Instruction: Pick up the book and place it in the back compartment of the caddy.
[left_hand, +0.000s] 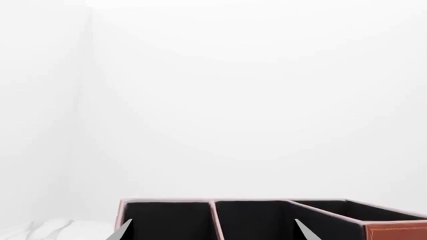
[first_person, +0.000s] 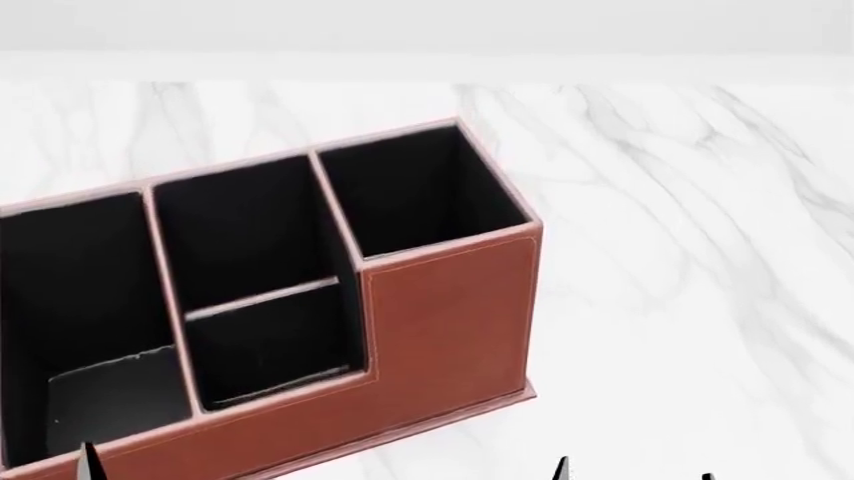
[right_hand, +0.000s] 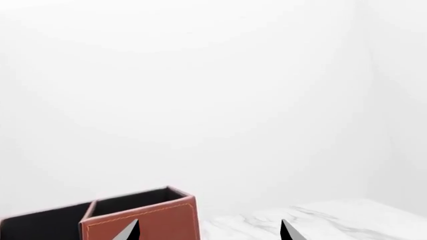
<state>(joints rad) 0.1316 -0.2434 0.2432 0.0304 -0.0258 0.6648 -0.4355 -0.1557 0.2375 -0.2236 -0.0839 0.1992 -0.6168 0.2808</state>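
Note:
The reddish-brown caddy fills the left half of the head view, with its black-lined cells open upward. The back compartment is the middle cell behind a thin divider, and it looks empty. The long cell at the left looks empty. My left gripper is open in front of the caddy, holding nothing. My right gripper is open and empty beside the caddy's tall corner.
The caddy stands on a white marble tabletop, with bare surface stretching to its right. A plain white wall runs along the table's far edge. A tall square cell forms the caddy's far right corner.

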